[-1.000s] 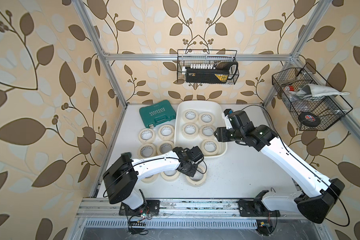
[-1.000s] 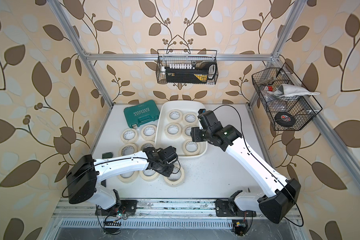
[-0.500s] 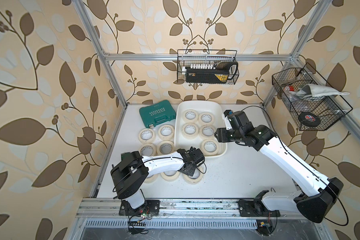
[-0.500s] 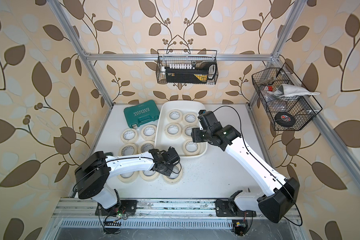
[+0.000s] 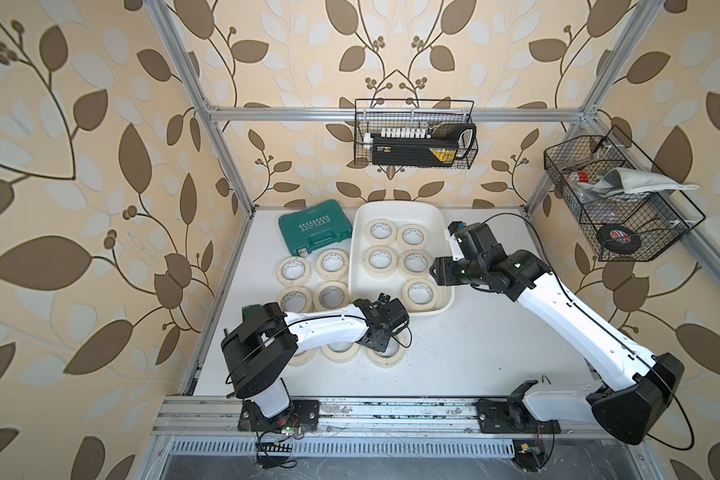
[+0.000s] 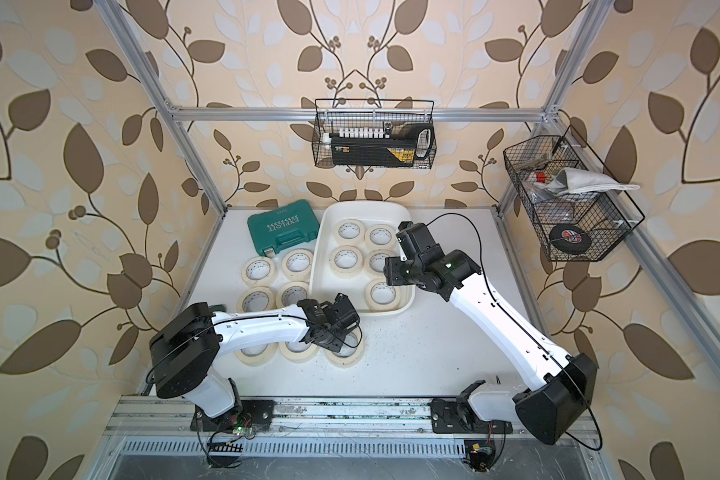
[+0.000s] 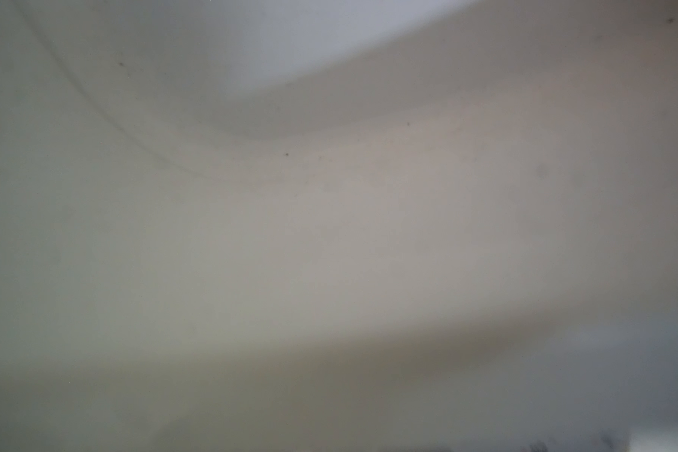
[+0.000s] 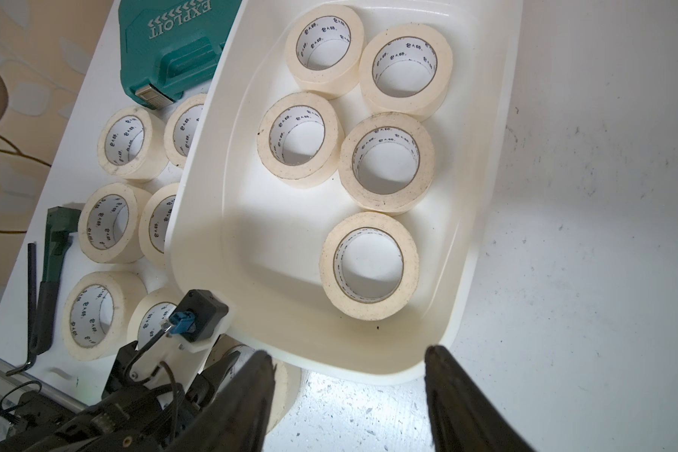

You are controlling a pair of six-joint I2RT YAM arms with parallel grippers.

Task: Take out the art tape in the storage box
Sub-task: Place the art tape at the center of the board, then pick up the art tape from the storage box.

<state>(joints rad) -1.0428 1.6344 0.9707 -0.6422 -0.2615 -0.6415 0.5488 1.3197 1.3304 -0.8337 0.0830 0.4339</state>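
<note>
Five rolls of art tape (image 5: 380,257) are sitting in the storage box (image 5: 375,287), and the other rolls are out on the bench (image 5: 474,353) beside it. Right fingers (image 8: 251,391) hang wide apart by the box's rim, gripping nothing. Left fingers (image 5: 376,337) are down on a front roll, but I can't tell if they've got hold of it.

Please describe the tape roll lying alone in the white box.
Find the white storage box at the back of the table. Of five cream rolls inside, four form a square; the lone roll sits apart, nearest the arms' mounting rail.
</note>
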